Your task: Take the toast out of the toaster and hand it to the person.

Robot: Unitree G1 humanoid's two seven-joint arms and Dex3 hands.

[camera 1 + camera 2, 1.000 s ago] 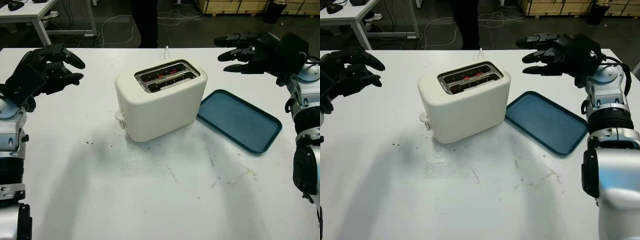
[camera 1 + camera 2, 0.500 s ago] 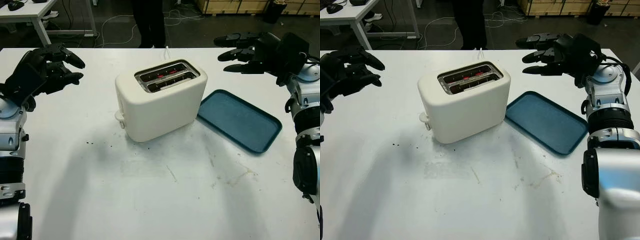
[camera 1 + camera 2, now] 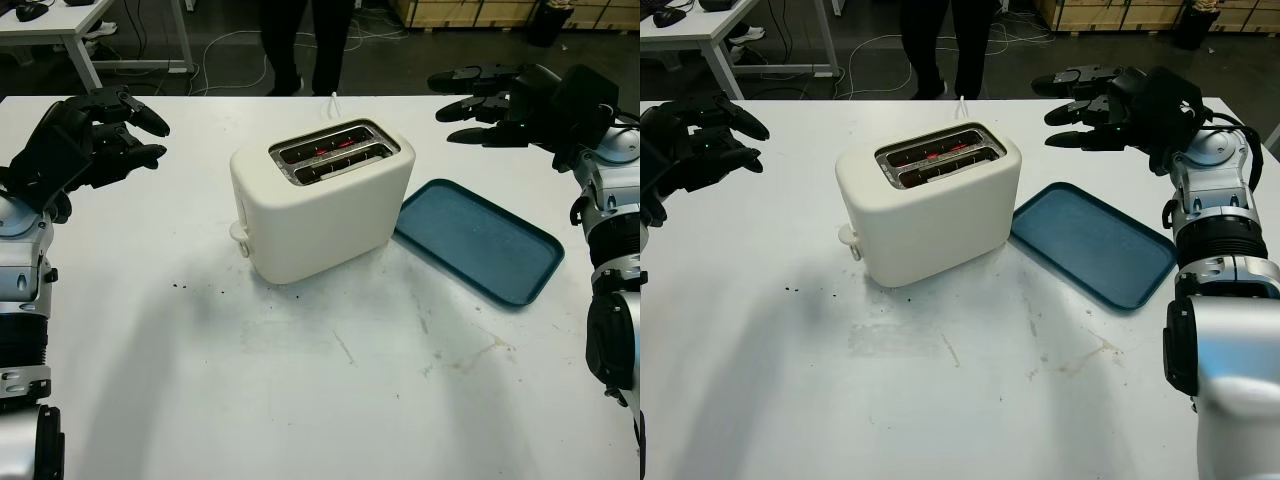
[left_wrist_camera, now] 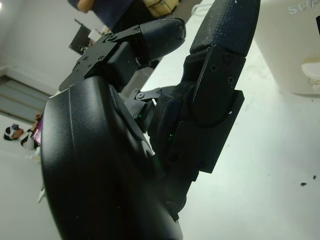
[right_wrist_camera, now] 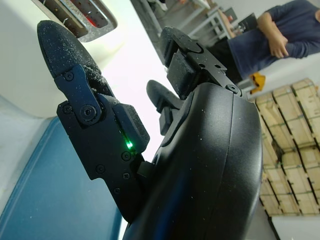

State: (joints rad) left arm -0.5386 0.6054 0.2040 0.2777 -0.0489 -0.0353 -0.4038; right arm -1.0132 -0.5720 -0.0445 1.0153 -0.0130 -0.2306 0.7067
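Note:
A cream two-slot toaster (image 3: 320,205) stands mid-table, its lever knob (image 3: 238,233) on the near-left end. Something red shows down inside the slots (image 3: 335,152); I cannot make out toast there. My left hand (image 3: 148,128) hovers nearly closed above the table's far left, well away from the toaster. My right hand (image 3: 458,105) hovers open at the far right, above and beyond the tray, fingers pointing toward the toaster. A person (image 3: 318,45) in dark trousers stands just past the table's far edge, behind the toaster.
A blue tray (image 3: 480,240) lies flat right of the toaster, one corner almost against it. The toaster's white cord (image 3: 333,100) runs off the far edge. Dark crumbs (image 3: 180,286) dot the white table (image 3: 300,390). Desks and cables sit on the floor beyond.
The person behind the table has stepped to the right, and now two legs show. Both my hands and the toaster have stayed where they were.

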